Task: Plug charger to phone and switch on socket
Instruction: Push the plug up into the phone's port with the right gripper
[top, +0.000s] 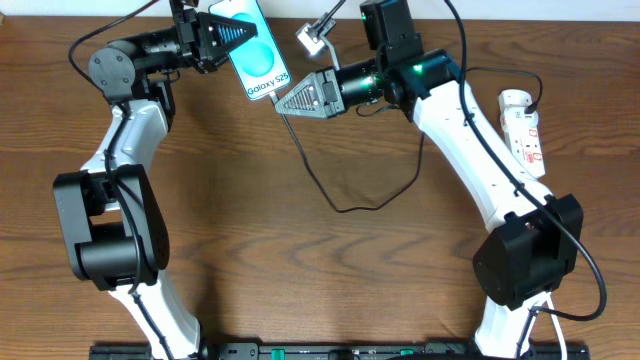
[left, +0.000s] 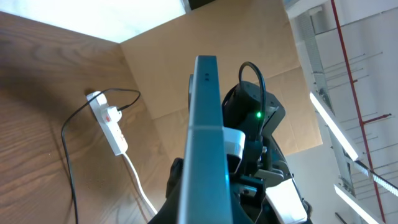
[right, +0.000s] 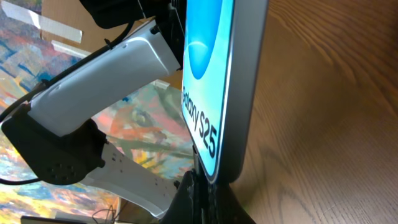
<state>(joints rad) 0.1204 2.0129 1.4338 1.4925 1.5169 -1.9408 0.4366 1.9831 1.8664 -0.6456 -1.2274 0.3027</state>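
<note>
Overhead: plugging-in step, by my reading. Left gripper (top: 243, 38) clamps the flat, glossy phone (top: 258, 60) at far centre. Right gripper (top: 283, 103), closed on the thin black charger (top: 350, 210), meets the phone's near end.

Left wrist: the phone's slim edge; white plastic socket (left: 109, 121) on wood-grain table (left: 37, 155), well apart.

Right wrist: rounded silver-grey rim, plug hidden. Next: a straight, aligned push.

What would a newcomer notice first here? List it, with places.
The lit phone reading Galaxy S25 stands out first, held up at the table's far side in the left gripper. The right gripper meets its lower end, and the black charger trails from there in a loop across the wood. The white socket lies apart near the table's right edge.
</note>
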